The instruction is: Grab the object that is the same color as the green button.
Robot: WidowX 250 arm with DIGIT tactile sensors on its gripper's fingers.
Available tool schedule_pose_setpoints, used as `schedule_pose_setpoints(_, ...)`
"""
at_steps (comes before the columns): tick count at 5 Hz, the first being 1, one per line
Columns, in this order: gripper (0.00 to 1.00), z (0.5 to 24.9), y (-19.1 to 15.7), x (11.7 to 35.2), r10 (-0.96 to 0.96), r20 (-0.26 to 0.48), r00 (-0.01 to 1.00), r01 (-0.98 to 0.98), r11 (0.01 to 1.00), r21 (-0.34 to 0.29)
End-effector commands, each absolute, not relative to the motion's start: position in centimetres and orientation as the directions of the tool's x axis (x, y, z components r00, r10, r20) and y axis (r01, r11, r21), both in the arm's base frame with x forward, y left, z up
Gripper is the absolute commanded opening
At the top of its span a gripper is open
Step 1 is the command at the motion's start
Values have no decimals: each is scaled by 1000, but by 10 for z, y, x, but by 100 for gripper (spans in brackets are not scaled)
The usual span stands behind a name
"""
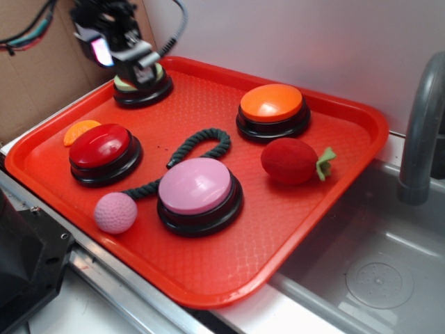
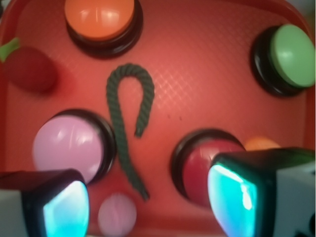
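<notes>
**Open gripper over a tray of dome buttons**

Exterior view: the black gripper [image 1: 135, 59] hangs over the round pale green dome button [image 1: 142, 85] at eleven o'clock on the red plastic tray [image 1: 348, 132], hiding most of it. The jaws are hard to make out here.

Wrist view: the fingers [image 2: 64, 207] stand wide apart, holding nothing. The dark green twisted rope toy [image 2: 129, 123] lies mid-tray, looped at twelve o'clock, a separate blurred pink ball [image 2: 117, 215] at six.
</notes>
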State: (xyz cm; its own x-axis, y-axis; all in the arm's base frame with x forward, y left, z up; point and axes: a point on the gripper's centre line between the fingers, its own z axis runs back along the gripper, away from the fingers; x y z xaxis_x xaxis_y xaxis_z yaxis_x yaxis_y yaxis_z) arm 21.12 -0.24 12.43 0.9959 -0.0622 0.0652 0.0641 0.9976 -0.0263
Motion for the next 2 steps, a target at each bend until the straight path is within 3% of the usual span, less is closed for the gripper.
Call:
schedule_pose_setpoints(1,100,84,8,243,-100,85,991,102,995,-18)
schedule_pose_setpoints(2,100,63,15,253,-161,70,984,163,986,-28)
